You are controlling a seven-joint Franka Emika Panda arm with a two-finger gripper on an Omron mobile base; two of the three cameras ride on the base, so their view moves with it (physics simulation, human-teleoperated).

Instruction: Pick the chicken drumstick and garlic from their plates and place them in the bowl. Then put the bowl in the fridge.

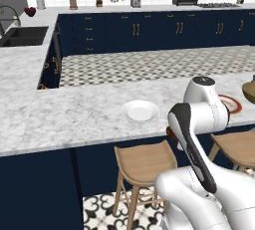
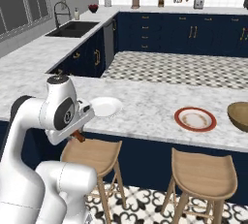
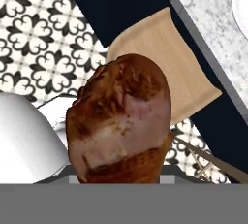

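Observation:
The reddish-brown chicken drumstick [image 3: 121, 121] sits right in front of the hand camera, with my gripper [image 2: 76, 134] shut on it. It hangs just off the counter's front edge, above a wooden stool [image 3: 167, 63]. On the counter lies the plain white plate [image 1: 140, 110] [image 2: 105, 106], bare. To its right lies the red-rimmed plate [image 2: 195, 119] [image 1: 232, 104], also bare. The wooden bowl [image 2: 240, 116] [image 1: 250, 89] stands further right, cut by the frame edge. The garlic and the fridge are out of view.
The marble island counter [image 1: 64, 119] runs across both base views, with wooden stools [image 2: 201, 169] [image 1: 144, 162] tucked under its near edge. A sink [image 1: 22, 36] is set in the left counter. Navy cabinets [image 1: 149, 30] line the back wall.

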